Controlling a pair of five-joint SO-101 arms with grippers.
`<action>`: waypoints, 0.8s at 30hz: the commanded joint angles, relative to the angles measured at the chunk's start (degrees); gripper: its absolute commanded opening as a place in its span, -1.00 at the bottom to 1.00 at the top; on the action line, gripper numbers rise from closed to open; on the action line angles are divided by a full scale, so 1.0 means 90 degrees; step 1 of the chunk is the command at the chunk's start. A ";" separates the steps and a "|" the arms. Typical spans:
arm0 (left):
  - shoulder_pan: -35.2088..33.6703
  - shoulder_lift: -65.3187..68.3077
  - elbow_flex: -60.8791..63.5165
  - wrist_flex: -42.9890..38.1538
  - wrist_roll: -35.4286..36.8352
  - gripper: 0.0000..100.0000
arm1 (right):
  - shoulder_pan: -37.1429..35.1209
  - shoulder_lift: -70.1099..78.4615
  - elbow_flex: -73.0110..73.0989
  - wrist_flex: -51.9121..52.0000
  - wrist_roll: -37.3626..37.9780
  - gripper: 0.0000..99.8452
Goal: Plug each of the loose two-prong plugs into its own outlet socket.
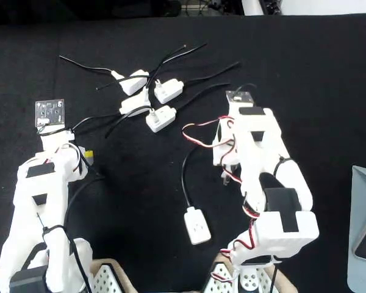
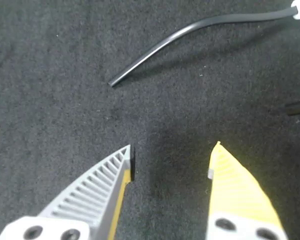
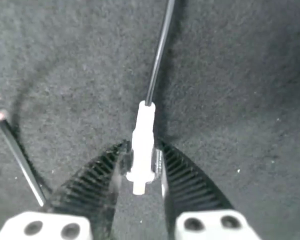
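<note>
My right gripper (image 3: 142,146) is shut on a small white two-prong plug (image 3: 143,135), whose black cable (image 3: 159,55) runs away over the black cloth. In the high view this gripper (image 1: 227,175) hangs low at mid-table, right of a white outlet socket (image 1: 197,225) that lies flat with its cable curving up. Several more white plugs and sockets (image 1: 161,118) lie tangled with black cables at the back centre. My left gripper (image 2: 173,147) stands open over bare cloth, at the left of the table (image 1: 85,160), with a loose cable end (image 2: 112,83) just beyond it.
A grey tray (image 1: 361,183) with a dark flat object sits at the right edge. Red and white servo wires (image 1: 201,131) loop off the right arm. A white outlet socket with a black cable lies between the two arms.
</note>
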 commanded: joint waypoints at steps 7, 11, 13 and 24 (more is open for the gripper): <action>-0.0044 -0.0117 -0.0044 -0.0117 -0.0068 -0.49 | 0.0088 0.0063 -0.0288 0.0029 -0.0049 -0.93; -0.0044 -0.0117 -0.0044 -0.0117 -0.0068 -0.49 | 0.0078 0.0063 -0.0112 -0.0205 -0.0039 -0.97; -0.0044 -0.0117 -0.0044 -0.0117 -0.0068 -0.49 | 0.0068 0.0054 -0.0015 -0.0283 -0.0020 -0.97; 0.0054 -0.0117 -0.0103 -0.0215 -0.0020 -0.49 | -0.0498 -0.2379 0.0327 0.0225 -0.0020 -0.98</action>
